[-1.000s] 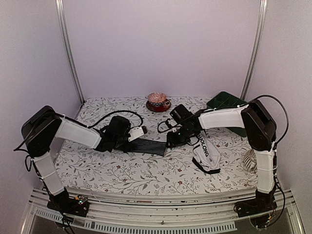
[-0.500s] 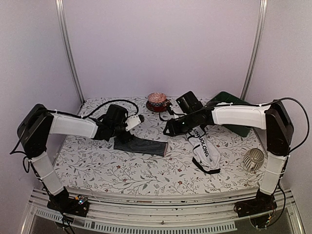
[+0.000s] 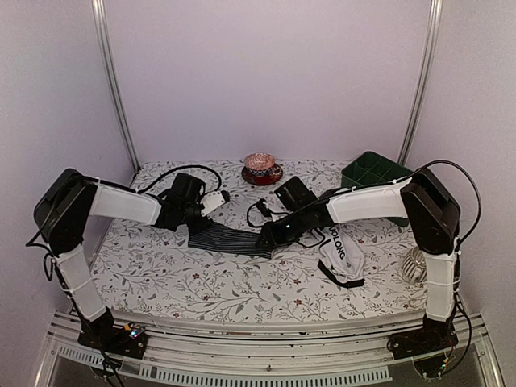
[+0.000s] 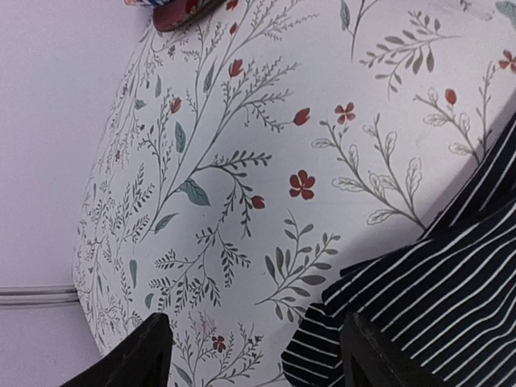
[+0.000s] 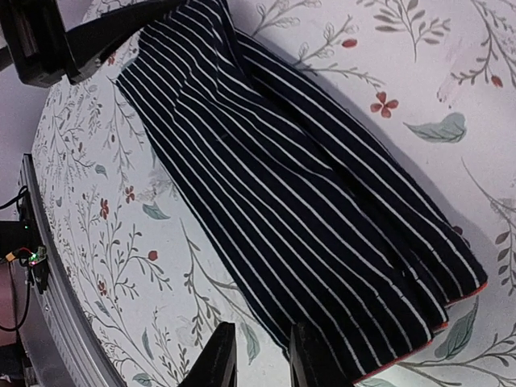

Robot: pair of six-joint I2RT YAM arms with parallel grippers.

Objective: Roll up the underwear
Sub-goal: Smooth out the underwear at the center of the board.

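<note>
A: Mid-frame in the top view, what is lying there?
B: That's the black striped briefs (image 3: 234,240), lying folded in a long strip on the floral tablecloth (image 3: 161,274), not rolled. Just to their right the white briefs (image 3: 343,256) with black lettering are lying crumpled.
A: How is the left gripper (image 4: 256,326) doing?
B: It's hovering at the striped pair's left end. In its wrist view the fingers (image 4: 153,351) are standing wide apart and gripping nothing. The cloth's corner is showing at lower right, beside the right-hand finger.
A: And the right gripper (image 5: 260,334)?
B: It's sitting over the striped pair's right end. Its fingers (image 5: 219,355) are standing a narrow gap apart at the bottom of the wrist frame, right at the hem, and nothing is showing pinched between them. Can't tell if they are touching cloth.
A: Anything else showing?
B: A bowl on a red saucer (image 3: 260,165) is sitting at top centre of the table, and a green bin (image 3: 372,171) at its upper right.
</note>
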